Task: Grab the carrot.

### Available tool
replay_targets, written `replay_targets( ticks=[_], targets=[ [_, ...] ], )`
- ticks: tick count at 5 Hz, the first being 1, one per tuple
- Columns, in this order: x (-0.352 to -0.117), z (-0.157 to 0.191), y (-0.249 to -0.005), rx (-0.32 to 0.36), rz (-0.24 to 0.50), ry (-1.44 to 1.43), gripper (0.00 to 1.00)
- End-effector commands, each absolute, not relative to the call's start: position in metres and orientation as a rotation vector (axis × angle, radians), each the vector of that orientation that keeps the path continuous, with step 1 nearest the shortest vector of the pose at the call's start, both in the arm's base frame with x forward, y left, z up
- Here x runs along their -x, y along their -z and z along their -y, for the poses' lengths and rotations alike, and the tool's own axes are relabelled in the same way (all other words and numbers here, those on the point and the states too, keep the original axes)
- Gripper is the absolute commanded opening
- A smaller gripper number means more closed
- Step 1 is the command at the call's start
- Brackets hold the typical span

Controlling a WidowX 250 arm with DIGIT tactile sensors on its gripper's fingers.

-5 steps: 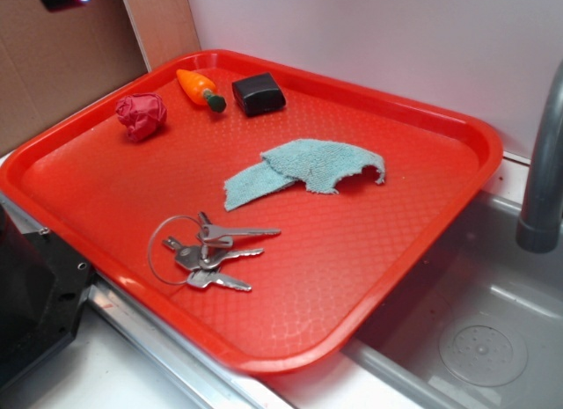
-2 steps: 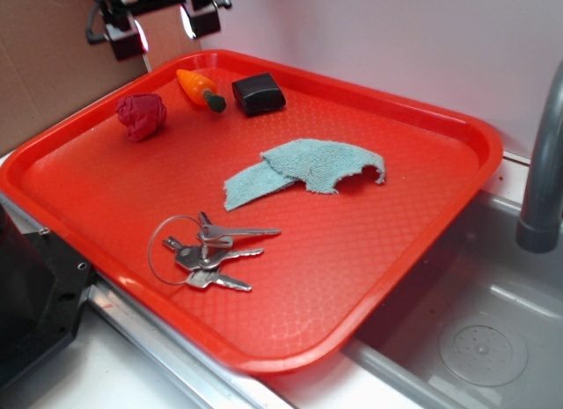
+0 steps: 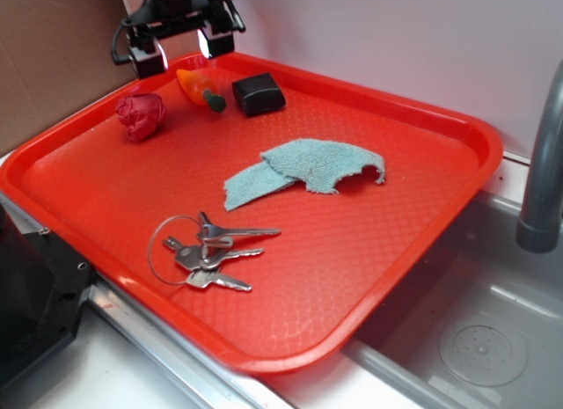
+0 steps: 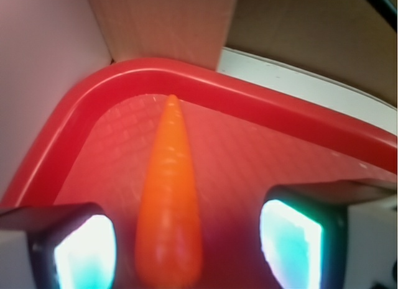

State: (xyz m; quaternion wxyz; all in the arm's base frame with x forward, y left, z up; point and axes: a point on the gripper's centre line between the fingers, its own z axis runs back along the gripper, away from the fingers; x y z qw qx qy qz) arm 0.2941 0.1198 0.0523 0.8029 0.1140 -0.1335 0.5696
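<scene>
The orange toy carrot (image 3: 195,85) with a dark green top lies at the far left corner of the red tray (image 3: 457,127). My gripper (image 3: 180,50) hangs just above it, open, with one finger on each side. In the wrist view the carrot (image 4: 168,208) lies between the two pads (image 4: 84,255), nearer the left one, its tip pointing at the tray's corner rim (image 4: 205,77). The pads stand apart from the carrot.
A pink-red wrinkly ball (image 3: 141,115) lies left of the carrot and a small black box (image 3: 258,94) right of it. A blue cloth (image 3: 303,170) and a bunch of keys (image 3: 211,251) lie mid-tray. A sink (image 3: 475,339) and tap (image 3: 541,163) are at right.
The gripper has come into view from the upper left and moved right and down, and now hangs over the carrot. Nothing on the tray has moved.
</scene>
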Motion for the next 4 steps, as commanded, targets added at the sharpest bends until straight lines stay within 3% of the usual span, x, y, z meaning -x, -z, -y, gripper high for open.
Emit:
replay_targets(
  ticks=[1,2,3,4],
  targets=[
    [-0.3041,-0.1412,-0.0449,-0.222,0.303,-1.24,1.0],
    [-0.3027,-0.1402,-0.0403,-0.223,0.297,-1.237,0.2],
    [-0.3014,-0.1386,-0.0383,-0.225,0.291,-1.243,0.0],
    [-0.2984,-0.1366,-0.0422,-0.217,0.285,-1.251,0.0]
  ],
)
